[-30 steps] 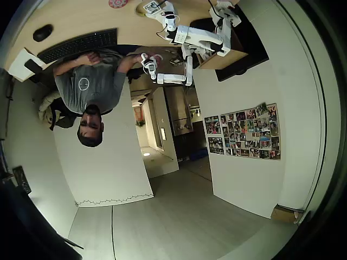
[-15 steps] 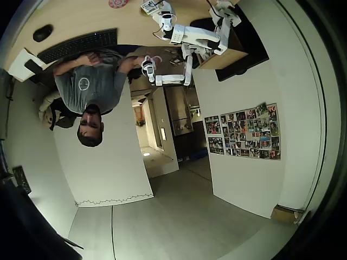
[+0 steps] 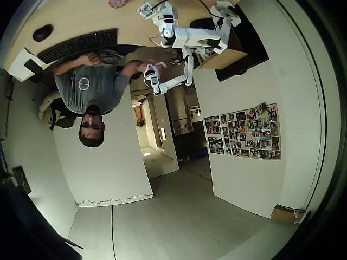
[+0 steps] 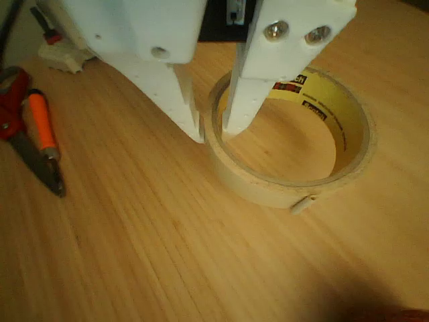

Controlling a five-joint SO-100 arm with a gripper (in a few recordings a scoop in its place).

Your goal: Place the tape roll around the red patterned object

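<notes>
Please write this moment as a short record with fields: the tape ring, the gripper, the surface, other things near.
tape ring: pale cream-yellow masking tape roll, lying flat on the table, a loose tab at its front edge
gripper: white two-finger gripper, one finger outside the ring's wall, the other inside the hole; whether it presses the wall, cannot tell
surface: light wooden table
other things: orange-handled pliers at the left edge of the wrist view
red target: red patterned disc at the overhead view's top edge

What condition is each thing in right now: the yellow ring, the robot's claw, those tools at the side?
tape roll: flat on the wooden table, wall between the fingers.
gripper: straddling the roll's wall, nearly closed.
pliers: lying on the table, untouched.
red patterned object: on the table, no ring around it.
</notes>
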